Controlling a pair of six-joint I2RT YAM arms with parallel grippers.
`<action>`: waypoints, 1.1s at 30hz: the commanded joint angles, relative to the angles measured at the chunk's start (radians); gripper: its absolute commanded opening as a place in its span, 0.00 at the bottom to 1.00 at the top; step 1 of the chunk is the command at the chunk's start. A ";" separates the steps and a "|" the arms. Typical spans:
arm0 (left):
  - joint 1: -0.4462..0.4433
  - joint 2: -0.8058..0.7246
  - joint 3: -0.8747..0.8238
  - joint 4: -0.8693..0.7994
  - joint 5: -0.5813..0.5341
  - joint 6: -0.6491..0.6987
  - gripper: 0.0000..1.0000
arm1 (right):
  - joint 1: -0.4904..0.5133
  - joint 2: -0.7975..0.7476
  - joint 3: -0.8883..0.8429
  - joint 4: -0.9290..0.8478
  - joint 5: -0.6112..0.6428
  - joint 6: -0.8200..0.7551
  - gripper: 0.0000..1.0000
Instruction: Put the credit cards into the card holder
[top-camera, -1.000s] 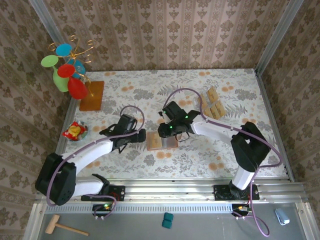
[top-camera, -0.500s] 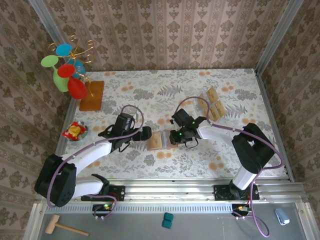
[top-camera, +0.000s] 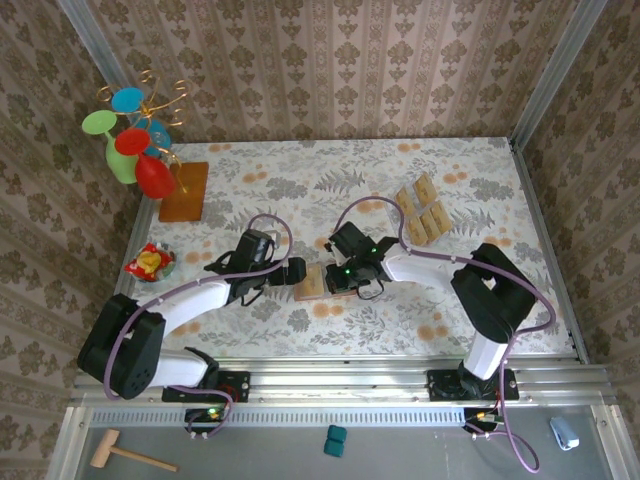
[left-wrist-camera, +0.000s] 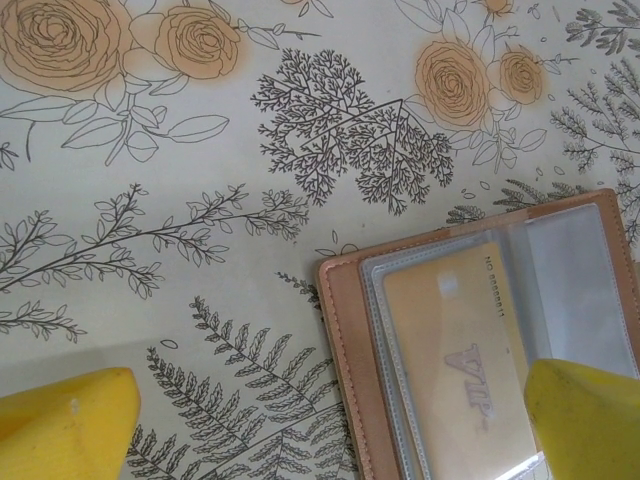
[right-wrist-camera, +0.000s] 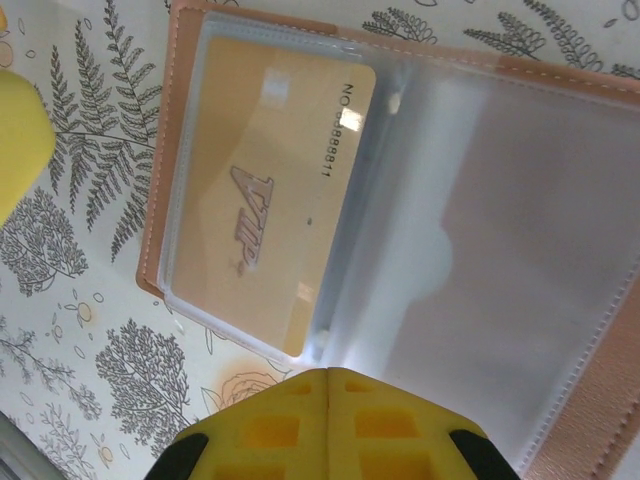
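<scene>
The card holder (top-camera: 312, 284) lies open on the floral table, its brown leather rim (left-wrist-camera: 345, 350) framing clear sleeves. One gold credit card (right-wrist-camera: 270, 200) marked VIP sits inside the left sleeve (left-wrist-camera: 455, 350). Several more credit cards (top-camera: 424, 209) lie at the back right. My left gripper (top-camera: 293, 270) hangs open over the holder's left edge (left-wrist-camera: 325, 435), one yellow fingertip (left-wrist-camera: 60, 425) over the table and the other over the sleeve. My right gripper (top-camera: 345, 277) is shut, its joined tips (right-wrist-camera: 330, 375) at the edge of the clear sleeve beside the card.
An orange wooden board (top-camera: 184, 192) with a colourful wire ornament (top-camera: 132, 140) stands at the back left. A red packet (top-camera: 149, 263) lies by the left wall. The left gripper's yellow finger (right-wrist-camera: 15, 140) shows just left of the holder.
My right gripper has closed fully, swinging right off the holder and then back to its middle. My left gripper has edged right to the holder's left edge, still open.
</scene>
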 joint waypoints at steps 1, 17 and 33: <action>-0.009 0.005 -0.019 0.016 -0.003 -0.008 1.00 | 0.008 0.033 0.038 0.017 -0.021 0.022 0.02; -0.014 0.023 -0.010 0.021 -0.013 0.017 1.00 | -0.012 0.023 0.041 -0.020 0.018 0.001 0.02; -0.055 0.117 0.057 0.045 -0.023 0.027 1.00 | -0.133 -0.213 -0.129 -0.081 0.094 -0.034 0.27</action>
